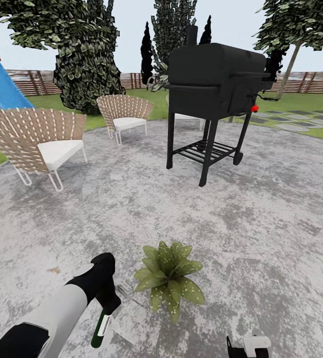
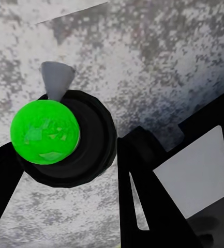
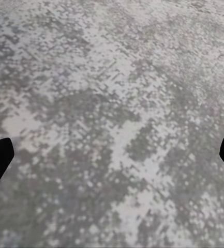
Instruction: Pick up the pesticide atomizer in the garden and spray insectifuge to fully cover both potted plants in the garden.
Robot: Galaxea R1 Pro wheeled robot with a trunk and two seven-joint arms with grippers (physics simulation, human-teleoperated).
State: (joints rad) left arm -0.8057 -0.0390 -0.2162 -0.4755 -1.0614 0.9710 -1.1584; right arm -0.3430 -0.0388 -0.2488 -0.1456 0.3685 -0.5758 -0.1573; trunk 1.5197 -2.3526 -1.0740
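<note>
The pesticide atomizer (image 1: 101, 328), a dark green bottle with a white band, hangs low over the patio with my left gripper (image 1: 109, 300) shut on it. Its pale trigger head (image 1: 125, 288) points toward a potted plant (image 1: 169, 279), a rosette of speckled green leaves just to its right. In the left wrist view the atomizer (image 2: 44, 132) is seen end-on as a bright green disc in a black ring, between my black fingers (image 2: 143, 206). My right gripper (image 1: 248, 346) is low at the right; in its wrist view the right gripper (image 3: 112, 155) stands wide open over bare concrete.
A black grill (image 1: 213, 84) stands on the grey patio (image 1: 261, 228) ahead. Two wicker seats (image 1: 37, 136) (image 1: 124, 113) sit at the left, with a blue slide (image 1: 0, 82) behind. Trees, lawn and a slatted wooden fence (image 1: 310, 82) ring the patio.
</note>
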